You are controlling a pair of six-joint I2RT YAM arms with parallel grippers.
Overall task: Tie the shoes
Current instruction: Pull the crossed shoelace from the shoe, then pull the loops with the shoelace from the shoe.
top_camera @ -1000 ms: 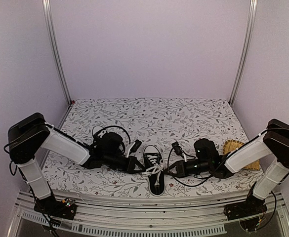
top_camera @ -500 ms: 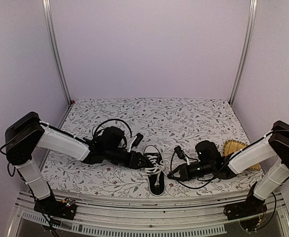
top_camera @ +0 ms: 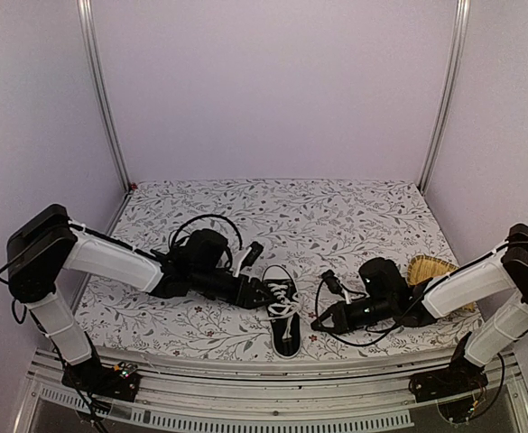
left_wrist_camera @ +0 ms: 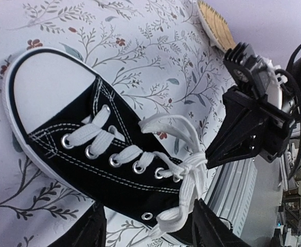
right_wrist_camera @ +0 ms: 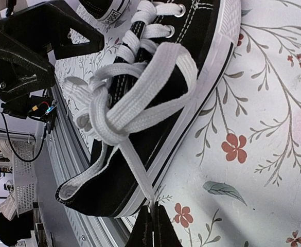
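The right gripper (top_camera: 318, 321) backed off toward 3 o'clock, clamped on a lace end (right_wrist_camera: 140, 180), and the knot on the shoe (top_camera: 284, 317) drew tighter. The left gripper (top_camera: 262, 294) stood open at 9 o'clock.

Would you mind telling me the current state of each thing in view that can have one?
shoe: upright on its sole, toe pointing away from the arms.
laces: threaded through the eyelets, gathered in a loose knot with loops, not pulled tight.
right gripper: shut on one strand of the laces, which is drawn taut.
left gripper: open, its fingers near the laces, by the middle of the shoe.
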